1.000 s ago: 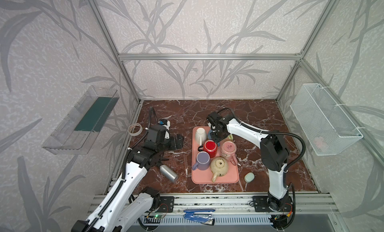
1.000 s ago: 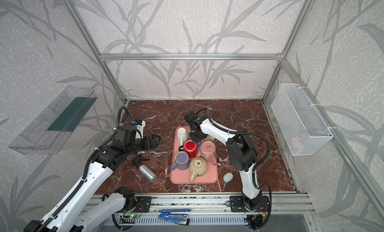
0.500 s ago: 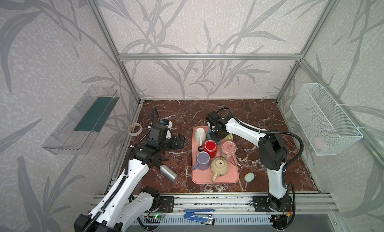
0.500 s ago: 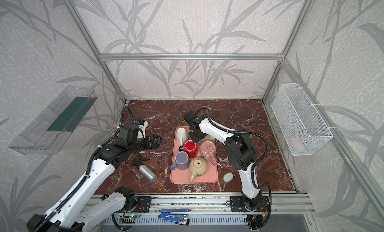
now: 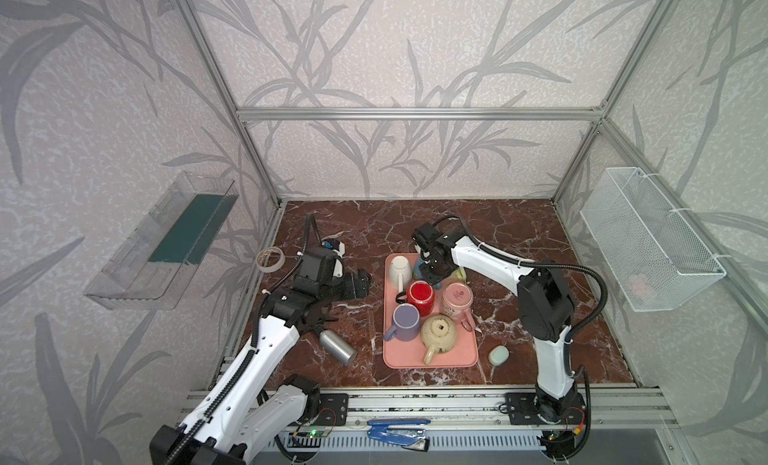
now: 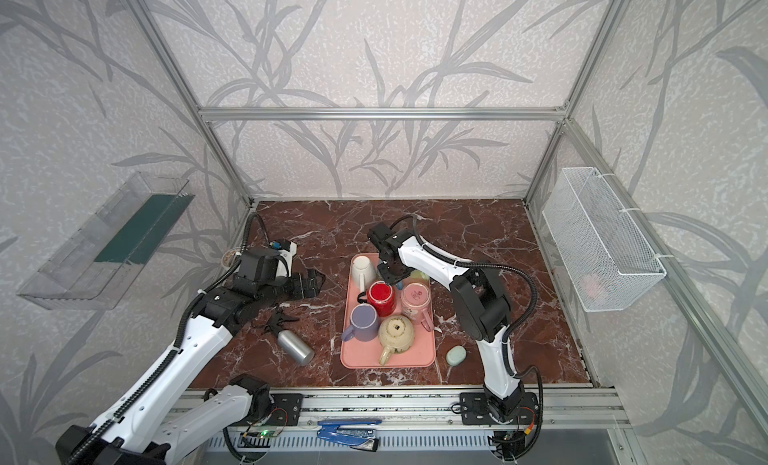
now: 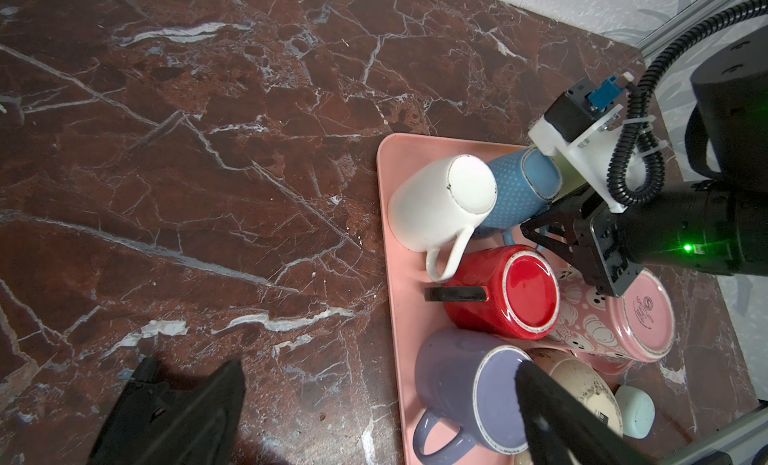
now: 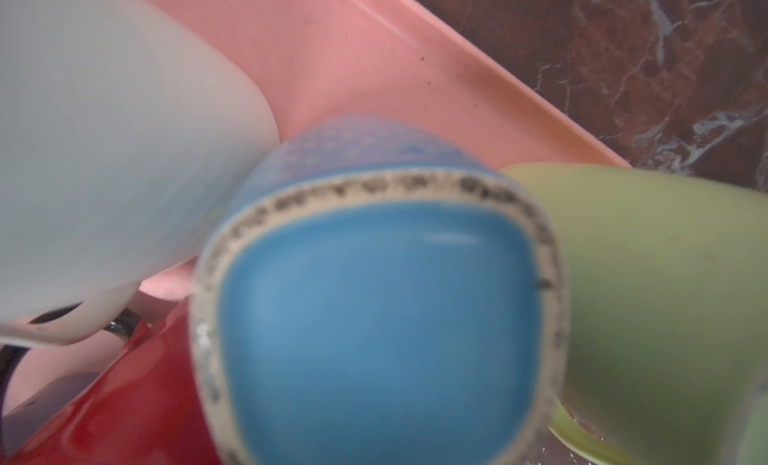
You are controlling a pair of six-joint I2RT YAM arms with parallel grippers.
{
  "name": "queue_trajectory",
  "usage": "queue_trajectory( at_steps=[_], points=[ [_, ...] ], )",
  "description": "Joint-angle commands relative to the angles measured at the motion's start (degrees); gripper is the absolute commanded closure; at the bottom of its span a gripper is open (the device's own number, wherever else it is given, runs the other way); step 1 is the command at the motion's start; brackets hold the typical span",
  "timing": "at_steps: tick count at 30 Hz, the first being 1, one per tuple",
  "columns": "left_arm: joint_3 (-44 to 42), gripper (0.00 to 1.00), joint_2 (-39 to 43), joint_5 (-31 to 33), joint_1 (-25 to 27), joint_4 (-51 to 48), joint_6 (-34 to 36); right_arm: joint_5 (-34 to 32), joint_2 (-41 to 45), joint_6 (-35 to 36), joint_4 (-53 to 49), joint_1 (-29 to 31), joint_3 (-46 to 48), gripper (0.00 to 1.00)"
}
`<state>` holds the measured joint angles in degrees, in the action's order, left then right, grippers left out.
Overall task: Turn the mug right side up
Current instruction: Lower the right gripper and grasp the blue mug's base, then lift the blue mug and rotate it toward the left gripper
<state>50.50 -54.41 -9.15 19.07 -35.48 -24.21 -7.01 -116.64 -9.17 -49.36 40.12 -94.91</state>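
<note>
A blue dotted mug (image 7: 519,188) stands upside down at the far end of the pink tray (image 5: 432,359), between a white mug (image 5: 400,267) and a green mug (image 5: 459,273). Its base (image 8: 374,317) fills the right wrist view. My right gripper (image 7: 536,234) reaches down at its handle side and looks shut on the handle; in both top views the gripper (image 5: 432,276) (image 6: 390,278) covers most of the mug. My left gripper (image 5: 361,284) hovers open over the marble just left of the tray, empty, its fingers (image 7: 178,413) wide apart.
Also on the tray are a red mug (image 5: 420,294), a pink mug (image 5: 456,298), a lilac mug (image 5: 405,321) and a cream pot (image 5: 438,336), packed close. A metal bottle (image 5: 336,346), a tape roll (image 5: 270,260) and a mint pebble-shaped object (image 5: 498,355) lie on the marble.
My right gripper has closed at the blue mug's handle. The left gripper has drifted a little toward the tray, still open.
</note>
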Motion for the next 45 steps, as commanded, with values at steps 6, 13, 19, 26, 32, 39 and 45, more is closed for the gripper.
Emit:
queue_trajectory(
  at_steps=[6,13,19,26,32,39,45],
  points=[
    [-0.5,0.01,0.3,-0.5,0.2,0.5,-0.5,-0.4,7.5,0.4,1.0,-0.5,0.7,1.0],
    [-1.0,0.01,0.5,-0.7,0.2,1.6,-0.8,1.1,10.6,0.3,1.5,-0.8,0.8,1.0],
    [-1.3,0.01,-0.3,-4.1,0.2,3.7,-2.5,4.9,15.4,-0.4,3.4,-1.7,3.3,1.0],
    [0.0,0.01,-1.5,-10.9,0.2,6.9,-5.1,9.0,25.0,-0.5,12.4,-2.5,11.5,1.0],
    [-5.4,0.01,1.8,-16.2,0.2,16.2,-11.2,15.0,31.3,-1.5,18.0,-3.7,17.3,1.0],
    [-12.2,0.01,6.9,-19.5,0.2,27.1,-17.2,22.9,37.6,-4.7,25.4,-5.9,24.3,1.0],
    [-18.6,0.04,8.7,-23.7,0.2,40.6,-22.8,30.7,42.3,-8.9,33.3,-8.6,30.3,1.0]
  ],
)
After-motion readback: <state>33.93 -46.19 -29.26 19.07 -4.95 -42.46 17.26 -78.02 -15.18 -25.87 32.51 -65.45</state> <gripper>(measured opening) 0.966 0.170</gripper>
